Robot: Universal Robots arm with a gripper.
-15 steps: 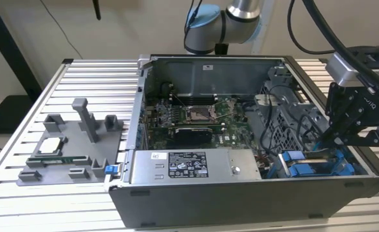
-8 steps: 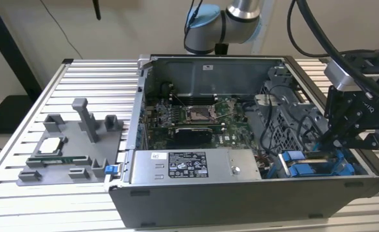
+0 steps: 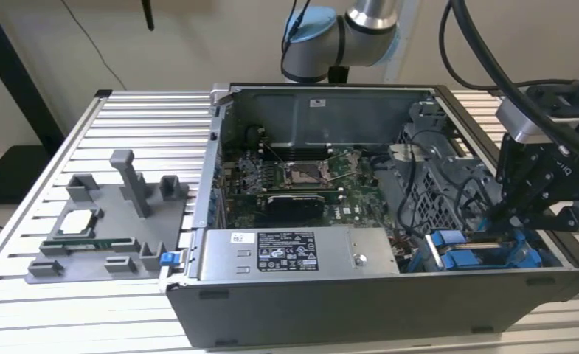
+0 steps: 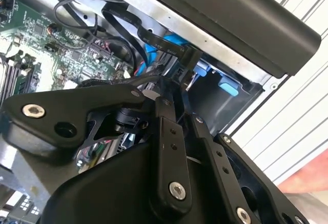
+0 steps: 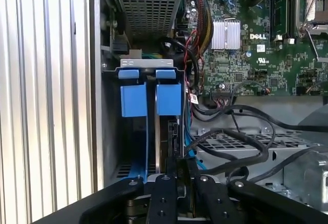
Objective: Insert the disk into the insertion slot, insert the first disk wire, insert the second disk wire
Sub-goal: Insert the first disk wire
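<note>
On edge in the bay
The disk [image 5: 170, 131] stands in the insertion slot [image 5: 143, 62], long axis pointing away from my fingers [image 5: 164, 196]; their grip I cannot tell.

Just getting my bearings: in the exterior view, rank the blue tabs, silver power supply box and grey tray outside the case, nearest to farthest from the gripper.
1. The blue tabs, just under the gripper, at the exterior view's right.
2. The silver power supply box, inside the case, near the middle.
3. The grey tray, outside the case, at the exterior view's left.
</note>
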